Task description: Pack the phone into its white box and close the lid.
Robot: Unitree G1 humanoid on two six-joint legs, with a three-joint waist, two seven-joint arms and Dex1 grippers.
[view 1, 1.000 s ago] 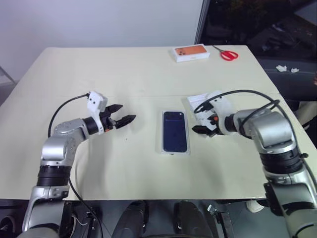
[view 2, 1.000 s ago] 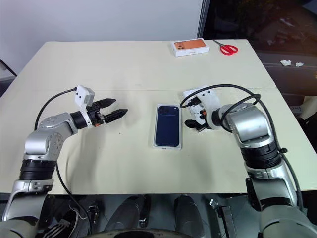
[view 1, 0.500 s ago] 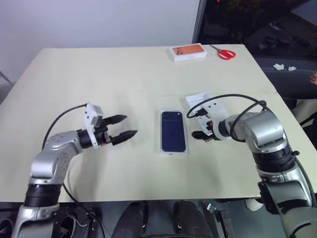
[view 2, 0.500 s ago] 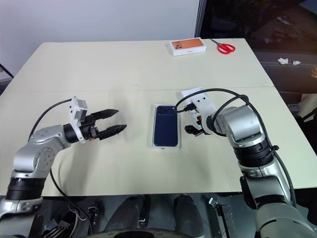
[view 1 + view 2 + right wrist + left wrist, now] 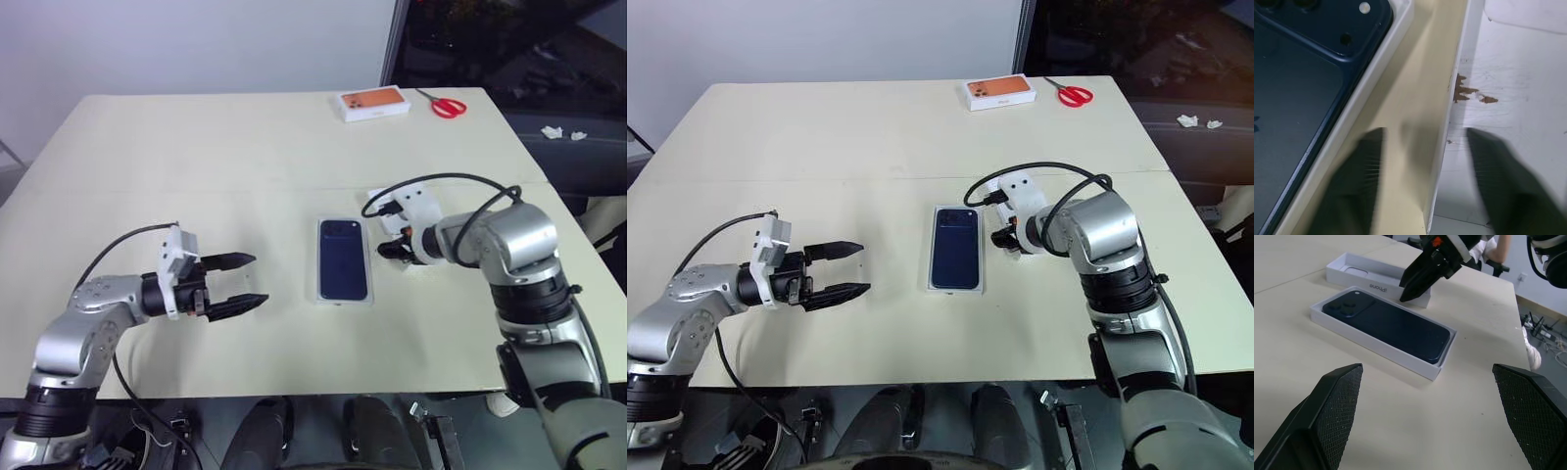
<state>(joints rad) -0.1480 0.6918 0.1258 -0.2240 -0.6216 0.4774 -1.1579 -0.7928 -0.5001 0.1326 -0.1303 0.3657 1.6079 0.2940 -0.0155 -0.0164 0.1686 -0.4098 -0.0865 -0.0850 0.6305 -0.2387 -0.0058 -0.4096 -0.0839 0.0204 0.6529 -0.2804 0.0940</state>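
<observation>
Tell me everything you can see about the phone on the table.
The phone is a dark navy-blue slab with rounded corners and a smooth, slightly glossy back. It lies flat, back up, inside the shallow white box near the middle of the cream table, filling it almost to the walls. The camera cluster, several round lenses, sits in the corner at its far end. Only the box touches it; the right tool hangs just beside it, over the neighbouring white lid.
</observation>
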